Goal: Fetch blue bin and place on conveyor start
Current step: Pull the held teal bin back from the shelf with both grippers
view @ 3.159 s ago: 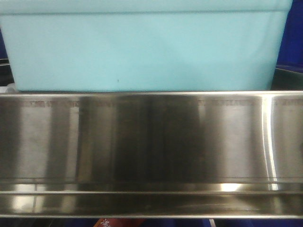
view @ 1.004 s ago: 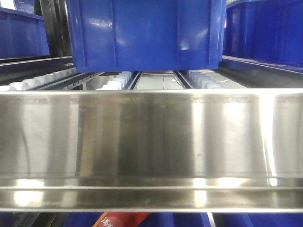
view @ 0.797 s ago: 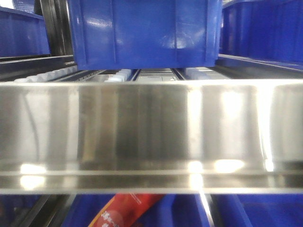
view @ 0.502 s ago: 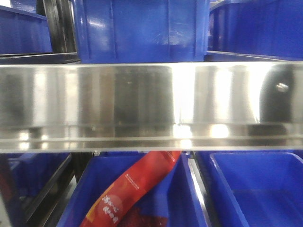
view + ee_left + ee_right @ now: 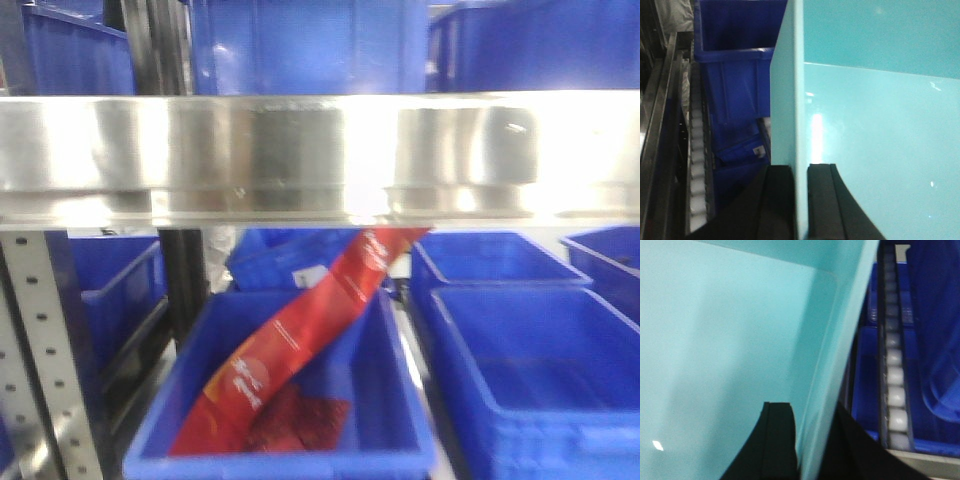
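Note:
The blue bin (image 5: 875, 140), a pale turquoise tub, fills most of both wrist views. My left gripper (image 5: 801, 200) is shut on the bin's left wall, one black finger (image 5: 781, 200) outside and one inside. In the right wrist view my right gripper (image 5: 812, 445) is shut on the bin's (image 5: 725, 350) right wall, one finger (image 5: 775, 440) inside and one outside. The bin does not show in the front view. The conveyor start is out of view.
A stainless-steel rack beam (image 5: 320, 150) crosses the front view. Dark royal-blue crates stand above it (image 5: 310, 45) and below it (image 5: 530, 340). One lower crate (image 5: 290, 440) holds a red packet (image 5: 290, 350). White rollers (image 5: 697, 165) (image 5: 895, 385) run beside the bin.
The front view has shifted: the steel beam has moved up the picture, and the lower shelf's crates and red packet have come into sight. The turquoise bin has left that view.

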